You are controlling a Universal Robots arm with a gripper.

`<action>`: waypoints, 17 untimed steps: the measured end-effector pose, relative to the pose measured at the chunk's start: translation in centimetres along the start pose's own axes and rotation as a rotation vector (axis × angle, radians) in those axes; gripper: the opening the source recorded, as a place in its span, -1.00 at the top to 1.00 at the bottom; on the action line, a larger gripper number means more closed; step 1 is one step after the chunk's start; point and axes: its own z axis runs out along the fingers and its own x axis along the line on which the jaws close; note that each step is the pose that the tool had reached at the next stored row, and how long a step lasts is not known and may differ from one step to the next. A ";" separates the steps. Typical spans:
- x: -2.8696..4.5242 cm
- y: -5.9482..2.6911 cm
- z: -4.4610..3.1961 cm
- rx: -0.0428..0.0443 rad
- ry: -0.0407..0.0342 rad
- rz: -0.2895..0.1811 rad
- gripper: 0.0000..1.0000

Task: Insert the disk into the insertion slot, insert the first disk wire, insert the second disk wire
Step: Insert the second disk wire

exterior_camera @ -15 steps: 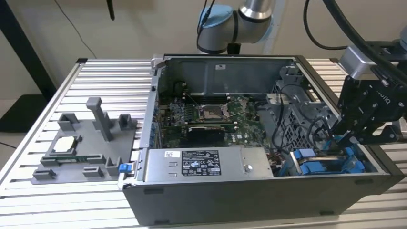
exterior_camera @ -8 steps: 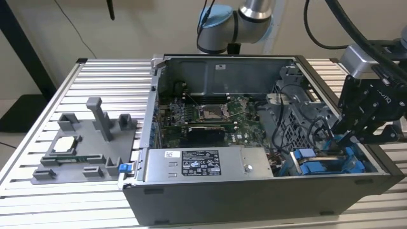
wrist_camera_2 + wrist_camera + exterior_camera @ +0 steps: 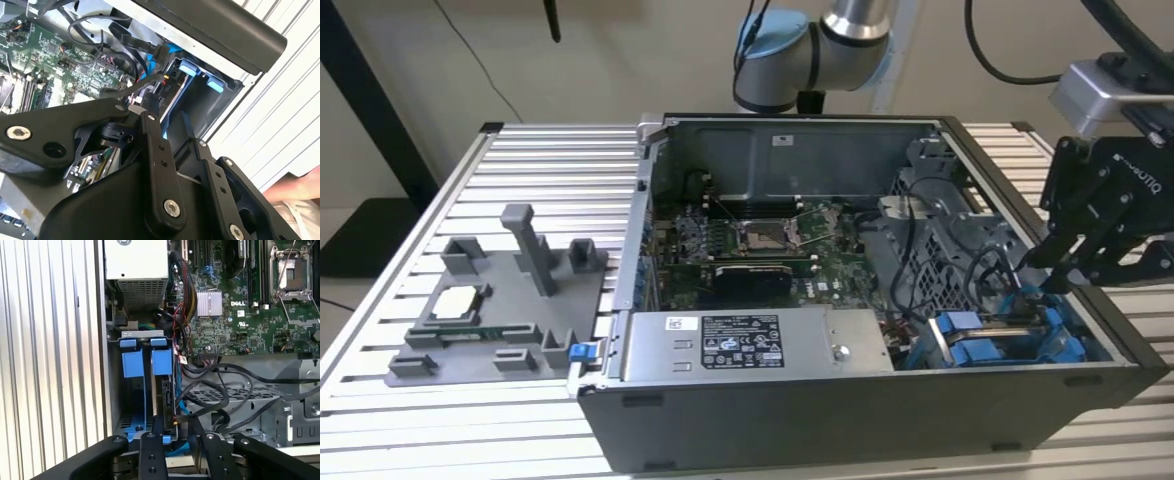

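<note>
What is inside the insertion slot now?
In the first wrist view, the insertion slot holds blue rails and what looks like the disk, standing edge-on, with dark cables beside it. The pincer covers the slot's near end, so that part cannot be judged.

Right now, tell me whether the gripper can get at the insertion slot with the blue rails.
Probably yes. The gripper hangs directly over the insertion slot in the open computer case, with nothing solid between them. Black cables loop right beside the bay and might brush it.
</note>
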 end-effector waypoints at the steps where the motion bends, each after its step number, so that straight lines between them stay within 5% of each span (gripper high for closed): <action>1: -0.02 0.01 -0.24 0.0000 0.0000 0.000 -1.00; 17: -0.09 -0.11 -0.33 0.0003 0.0039 0.000 -1.00</action>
